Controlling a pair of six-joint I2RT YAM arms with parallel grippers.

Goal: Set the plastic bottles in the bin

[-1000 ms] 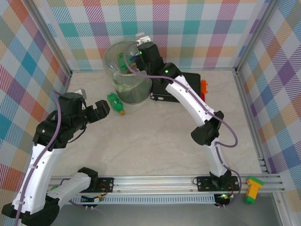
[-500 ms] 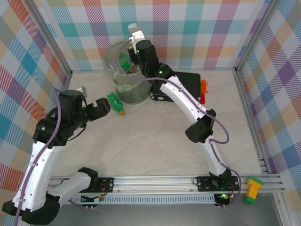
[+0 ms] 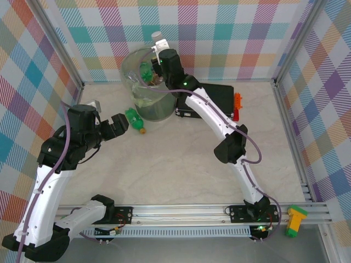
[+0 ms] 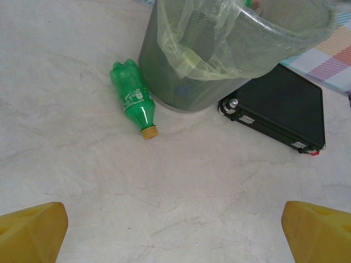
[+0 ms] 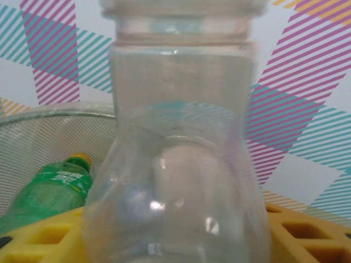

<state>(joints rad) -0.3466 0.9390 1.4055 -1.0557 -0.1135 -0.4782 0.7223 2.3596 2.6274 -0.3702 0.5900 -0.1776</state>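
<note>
A clear plastic bottle (image 3: 157,39) stands upright between the fingers of my right gripper (image 3: 160,55), above the far rim of the bin (image 3: 143,98). Up close the bottle (image 5: 175,164) sits between the yellow fingers (image 5: 38,241), which still flank its sides. A green bottle (image 5: 49,192) lies inside the mesh bin (image 5: 33,137). Another green bottle (image 3: 135,120) lies on the table against the bin's left foot, also seen as the green bottle (image 4: 133,97) beside the bin (image 4: 181,82). My left gripper (image 3: 118,127) hangs open just left of it, nothing between its fingertips (image 4: 33,233).
A flat black case (image 3: 214,101) lies right of the bin, touching its base, with an orange piece (image 3: 237,103) on its right side. A yellow-green block (image 3: 295,220) sits on the front rail at right. Checked walls close the table's back and sides.
My right arm has moved slightly left, with the clear bottle still upright over the bin's far rim. My left arm has hardly moved.
</note>
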